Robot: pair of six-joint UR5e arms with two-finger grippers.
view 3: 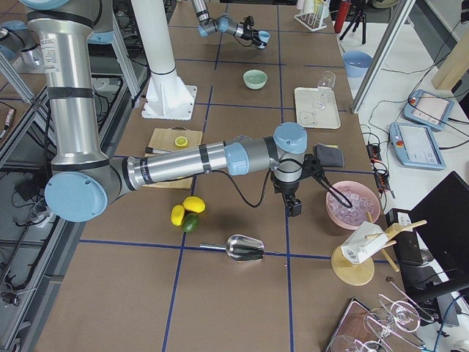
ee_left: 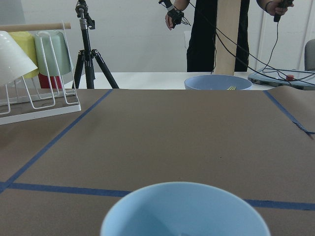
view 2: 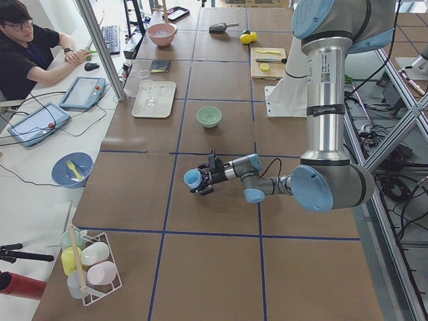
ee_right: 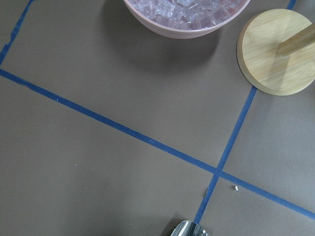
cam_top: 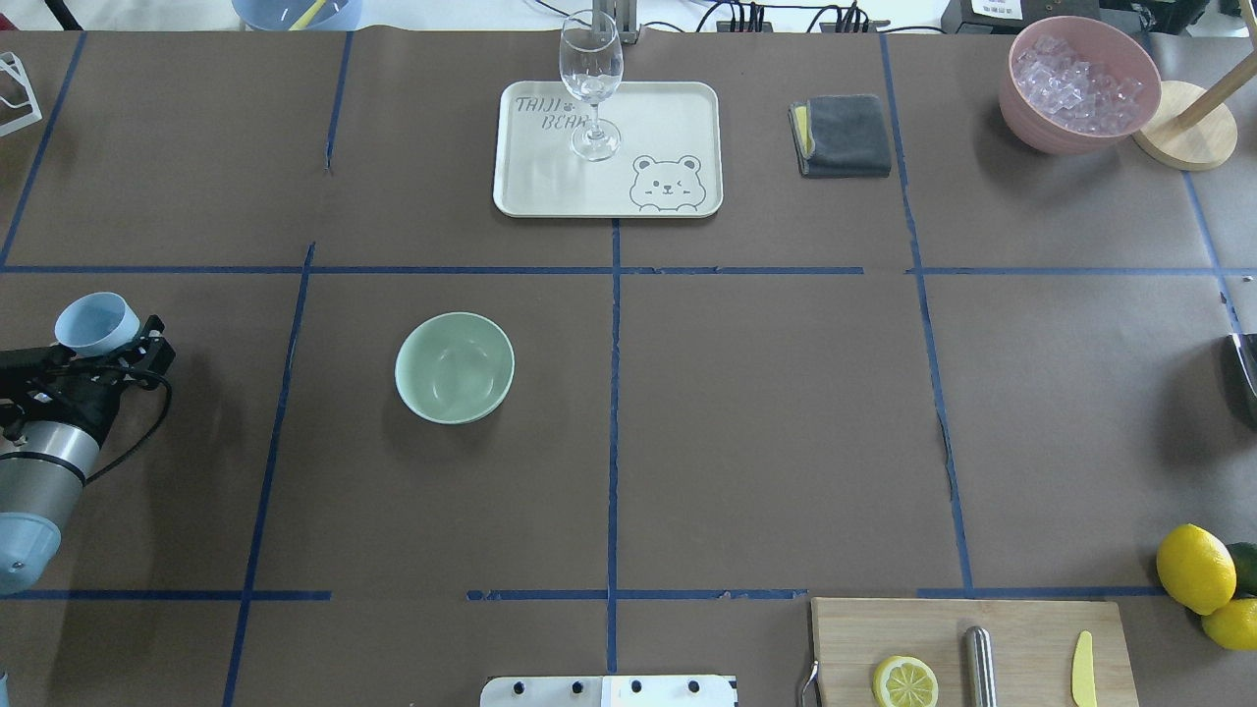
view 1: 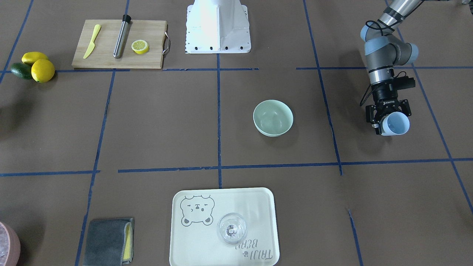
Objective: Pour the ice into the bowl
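Observation:
The pale mint-green bowl (view 1: 273, 117) stands on the brown table, also in the overhead view (cam_top: 455, 366); I make out no cubes inside it. My left gripper (view 1: 388, 119) is starting to close around a light blue cup (view 1: 397, 125), roughly upright on the table, well to the bowl's side (cam_top: 96, 322). The left wrist view shows only the cup's rim (ee_left: 184, 209); I cannot tell whether it holds ice. A heap of ice (cam_top: 1078, 79) lies in the pink container (ee_right: 172, 29). My right gripper (view 3: 294, 207) hangs beside that container; it is open.
A white tray (cam_top: 678, 108) with a clear stem glass (cam_top: 590, 88) stands beyond the bowl. A grey cloth (cam_top: 843, 135), a cutting board (view 1: 107, 59) with knife, metal rod and lemon half, lemons (view 1: 40, 68), a metal scoop (view 3: 245, 249) and a wooden stand base (ee_right: 278, 51) are around.

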